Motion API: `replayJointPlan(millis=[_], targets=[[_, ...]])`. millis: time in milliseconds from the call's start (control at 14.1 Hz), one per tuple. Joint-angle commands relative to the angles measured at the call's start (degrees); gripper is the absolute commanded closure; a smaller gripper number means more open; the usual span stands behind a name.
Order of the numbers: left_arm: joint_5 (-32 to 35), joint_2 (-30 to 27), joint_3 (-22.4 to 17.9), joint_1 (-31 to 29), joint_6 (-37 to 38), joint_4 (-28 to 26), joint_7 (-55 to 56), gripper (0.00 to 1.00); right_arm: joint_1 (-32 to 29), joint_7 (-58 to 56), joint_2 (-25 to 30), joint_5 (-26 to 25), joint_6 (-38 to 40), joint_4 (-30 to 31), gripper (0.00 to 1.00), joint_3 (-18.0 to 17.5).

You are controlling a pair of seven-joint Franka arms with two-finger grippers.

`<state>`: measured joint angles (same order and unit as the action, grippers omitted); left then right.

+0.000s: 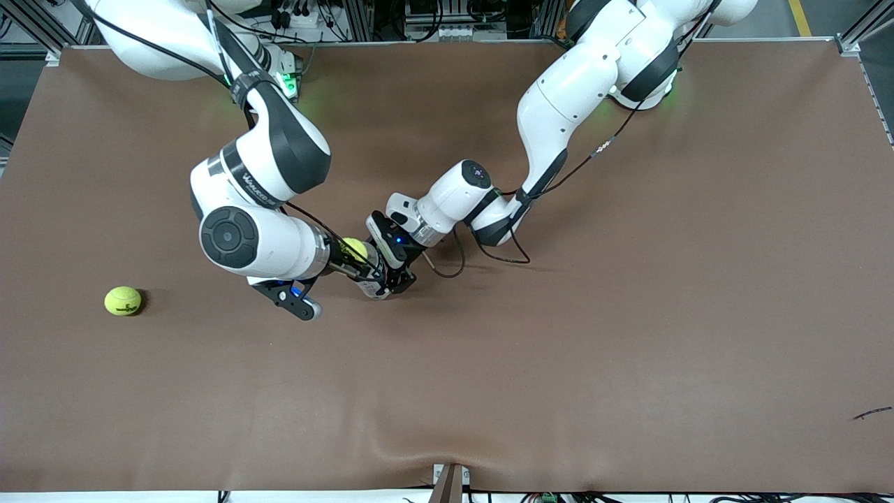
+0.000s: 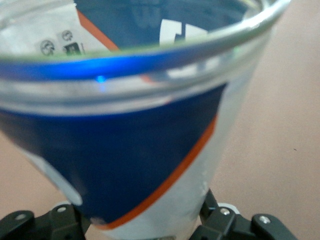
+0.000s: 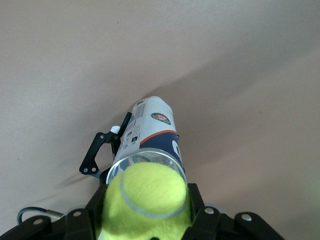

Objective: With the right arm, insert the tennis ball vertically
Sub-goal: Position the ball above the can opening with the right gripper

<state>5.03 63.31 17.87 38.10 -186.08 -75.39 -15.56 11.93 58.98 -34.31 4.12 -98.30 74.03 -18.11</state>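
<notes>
My right gripper (image 1: 357,256) is opening around a yellow-green tennis ball (image 1: 355,248) just over the open mouth of a clear ball can (image 1: 376,290) with a blue, white and orange label. In the right wrist view the ball (image 3: 147,200) sits between the fingers (image 3: 197,210), directly above the can's rim (image 3: 150,155). My left gripper (image 1: 395,279) is shut on the can and holds it tilted above the table. In the left wrist view the can (image 2: 135,150) fills the frame between the fingers (image 2: 207,210).
A second tennis ball (image 1: 123,301) lies on the brown table (image 1: 628,314) toward the right arm's end. A black cable (image 1: 454,262) loops beside the left wrist. A small dark scrap (image 1: 871,413) lies far out on the left arm's side, close to the front camera.
</notes>
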Motion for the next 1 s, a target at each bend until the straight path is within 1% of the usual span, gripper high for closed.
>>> replayJointPlan(millis=[0,284,355,426,569,640,853,924], targets=[[0.7,0.1,-0.2,0.0,0.1,0.7,0.0,0.16,0.7,2.0,0.0,-0.9,-0.2,0.3,0.00,0.3],[0.9,0.0,-0.2,-0.2,-0.2,0.7,0.0,0.16,0.0,1.5,0.6,-0.3,0.2,-0.5,0.00,0.2],[0.9,-0.1,-0.2,-0.3,-0.3,0.7,0.0,0.16,-0.4,1.4,0.7,-0.3,1.3,-1.0,0.00,0.3],[0.9,-0.2,-0.2,-0.3,-0.3,0.7,0.0,0.16,-1.6,1.0,0.7,-0.4,4.1,-2.1,0.00,0.2],[0.9,-0.2,-0.2,-0.3,-0.3,0.7,0.0,0.16,-4.0,-1.3,0.7,-1.1,5.5,-5.9,0.00,0.6],[0.9,-0.1,-0.2,-0.3,-0.3,0.7,0.0,0.16,-6.2,-5.2,0.8,-1.7,5.3,-6.0,0.00,0.6],[0.9,-0.1,-0.2,-0.4,-0.3,0.7,0.0,0.16,-15.1,-22.4,0.6,-4.7,4.9,-5.6,0.00,0.5],[0.9,-0.2,-0.2,-0.4,-0.3,0.7,0.0,0.16,-16.9,-27.1,0.4,-8.1,4.9,-5.5,0.00,0.6]])
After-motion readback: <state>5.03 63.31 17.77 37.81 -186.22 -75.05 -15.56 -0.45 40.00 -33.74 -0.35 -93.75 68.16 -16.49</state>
